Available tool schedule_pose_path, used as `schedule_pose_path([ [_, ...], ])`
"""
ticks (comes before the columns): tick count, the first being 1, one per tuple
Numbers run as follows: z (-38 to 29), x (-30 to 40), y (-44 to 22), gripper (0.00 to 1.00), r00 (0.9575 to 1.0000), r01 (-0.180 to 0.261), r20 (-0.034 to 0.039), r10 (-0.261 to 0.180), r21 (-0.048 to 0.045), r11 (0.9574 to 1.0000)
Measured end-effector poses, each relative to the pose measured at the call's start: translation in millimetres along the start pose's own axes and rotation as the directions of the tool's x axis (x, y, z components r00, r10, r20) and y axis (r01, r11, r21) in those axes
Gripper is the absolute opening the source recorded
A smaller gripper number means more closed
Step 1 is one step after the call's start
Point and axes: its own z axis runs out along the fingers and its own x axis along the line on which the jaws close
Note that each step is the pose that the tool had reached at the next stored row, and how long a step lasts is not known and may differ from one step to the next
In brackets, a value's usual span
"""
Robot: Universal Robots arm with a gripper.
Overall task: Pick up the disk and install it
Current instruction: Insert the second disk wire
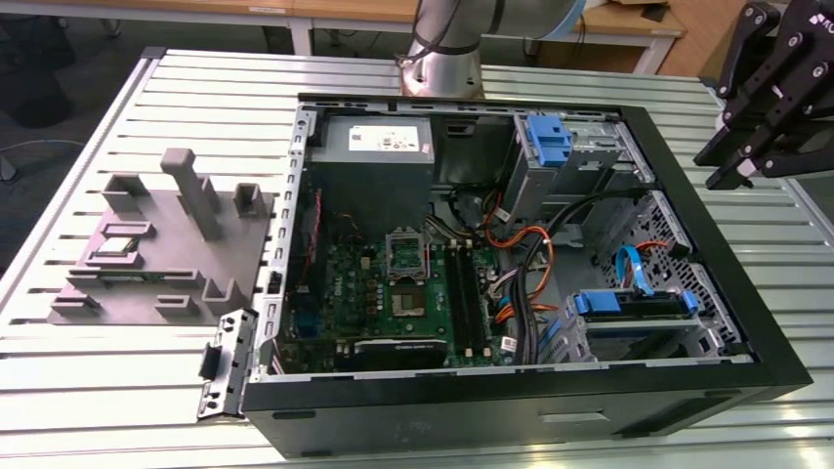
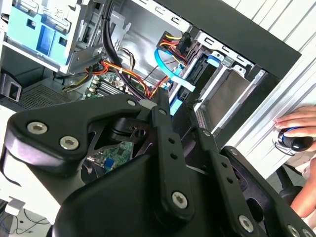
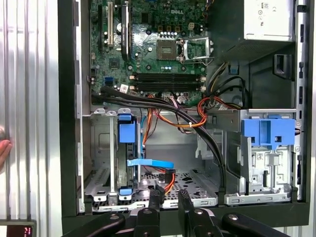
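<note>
The disk [image 1: 634, 305] stands edge-on in its blue carrier, inside the drive cage at the near corner of the open computer case [image 1: 729, 322] on the exterior view's right. In the first wrist view the disk [image 3: 127, 134] shows as a narrow blue strip in that cage, its label hidden. My black gripper [image 1: 725, 168] hangs above the table beyond the case's wall on the exterior view's right, apart from the disk. In the first wrist view the gripper [image 3: 169, 198] is open, with nothing between its fingers [image 3: 154, 203]. The second wrist view looks past the gripper [image 2: 176, 106] into the case.
A second blue bracket [image 1: 549, 139] sits in the upper bay beside the grey power supply [image 1: 375, 142]. Orange and black cables [image 3: 190, 121] cross near the cage. A grey fixture [image 1: 163, 249] stands on the table at the exterior view's left. A person's hand [image 2: 296, 129] rests beside the case.
</note>
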Motion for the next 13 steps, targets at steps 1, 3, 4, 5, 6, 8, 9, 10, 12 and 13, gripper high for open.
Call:
schedule_pose_path([
  [1, 0.2, -0.4, -0.5, 0.29, 1.0000, 0.000, -0.0001, 0.000, 0.0000, 1.0000],
  [3, 0.8, -1.0, -2.2, 0.29, 1.0000, 0.000, 0.0002, 0.000, 0.0000, 1.0000],
  [4, 1.0, -1.3, -3.1, 0.29, 1.0000, 0.000, 0.0002, 0.000, -0.0001, 1.0000],
  [5, 1.0, -1.7, -4.6, 0.29, 1.0000, 0.000, -0.0001, 0.000, -0.0004, 1.0000],
  [6, 1.1, -2.2, -6.7, 0.29, 1.0000, 0.000, -0.0002, 0.000, -0.0009, 1.0000],
  [8, 1.5, -2.7, -9.9, 0.29, 1.0000, 0.000, -0.0001, 0.000, -0.0013, 1.0000],
  [9, 1.8, -2.9, -11.4, 0.29, 1.0000, 0.000, 0.0000, 0.000, -0.0014, 1.0000],
  [10, 2.3, -3.1, -12.7, 0.29, 1.0000, 0.000, 0.0001, 0.000, -0.0016, 1.0000],
  [12, 4.2, -3.6, -15.1, 0.29, 1.0000, 0.000, -0.0023, 0.000, -0.0030, 1.0000],
  [13, 5.4, -3.9, -16.3, 0.29, 1.0000, 0.000, -0.0051, 0.000, -0.0039, 1.0000],
])
